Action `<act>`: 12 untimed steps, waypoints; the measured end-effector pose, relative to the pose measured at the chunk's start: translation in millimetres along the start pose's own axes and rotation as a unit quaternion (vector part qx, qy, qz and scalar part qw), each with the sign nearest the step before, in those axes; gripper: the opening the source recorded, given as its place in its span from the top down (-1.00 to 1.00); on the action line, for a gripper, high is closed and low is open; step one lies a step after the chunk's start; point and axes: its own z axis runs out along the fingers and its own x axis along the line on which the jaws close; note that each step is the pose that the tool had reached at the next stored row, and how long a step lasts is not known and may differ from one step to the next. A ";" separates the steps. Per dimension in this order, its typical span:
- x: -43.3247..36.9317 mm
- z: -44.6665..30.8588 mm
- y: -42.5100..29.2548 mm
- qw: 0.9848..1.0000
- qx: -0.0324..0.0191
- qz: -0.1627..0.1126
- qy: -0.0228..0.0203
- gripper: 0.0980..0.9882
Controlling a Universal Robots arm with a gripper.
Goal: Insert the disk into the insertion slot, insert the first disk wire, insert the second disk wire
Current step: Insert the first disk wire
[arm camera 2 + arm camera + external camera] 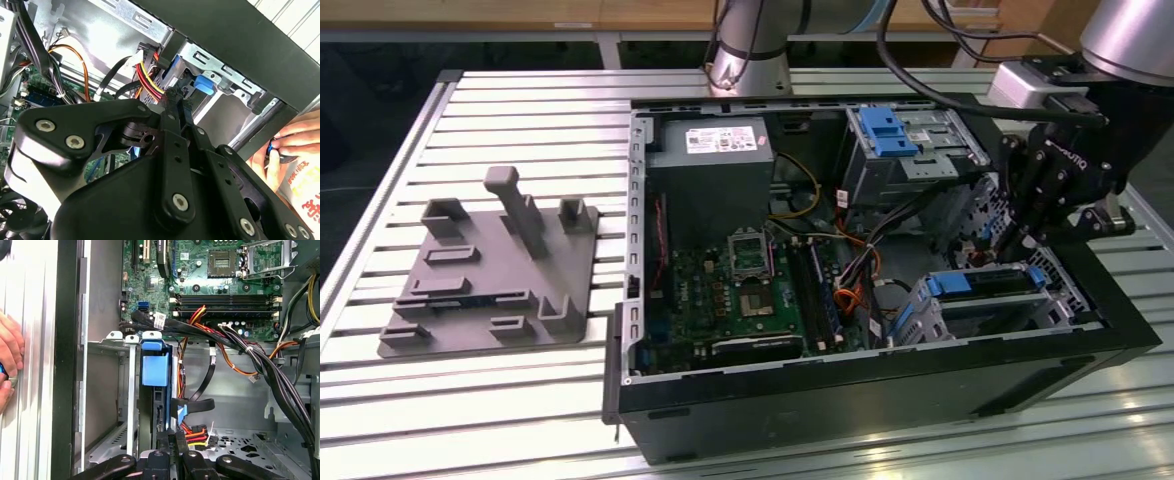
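Exterior view: open computer case [854, 385] on slatted table [494, 400], with a grey fixture [494, 270] well apart on the exterior view's left. Arm [1121, 40] reaches down into the case's corner on the exterior view's right. Disk [987, 284] in its blue carrier sits inside the metal slot [1001, 318] there, blue end showing. In both wrist views the jaws are drawn nearly together, tips at the disk's exposed end, right by the red-yellow-black wires [196, 430]. Cannot tell if they pinch the plug. Blue-ended flat cable [179, 411] hangs just beside. A person's hand [7, 360] rests on the table outside the case wall.
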 end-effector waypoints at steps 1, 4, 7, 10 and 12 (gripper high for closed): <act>0.0 0.0 0.0 1.000 0.000 0.000 0.000 0.85; 0.5 0.2 0.6 1.000 0.000 0.000 -0.009 0.85; 2.2 0.4 0.8 1.000 0.001 0.000 -0.025 0.85; 5.0 0.7 1.0 0.999 0.001 0.000 -0.038 0.85; 8.3 1.2 1.1 0.999 0.001 0.000 -0.041 0.85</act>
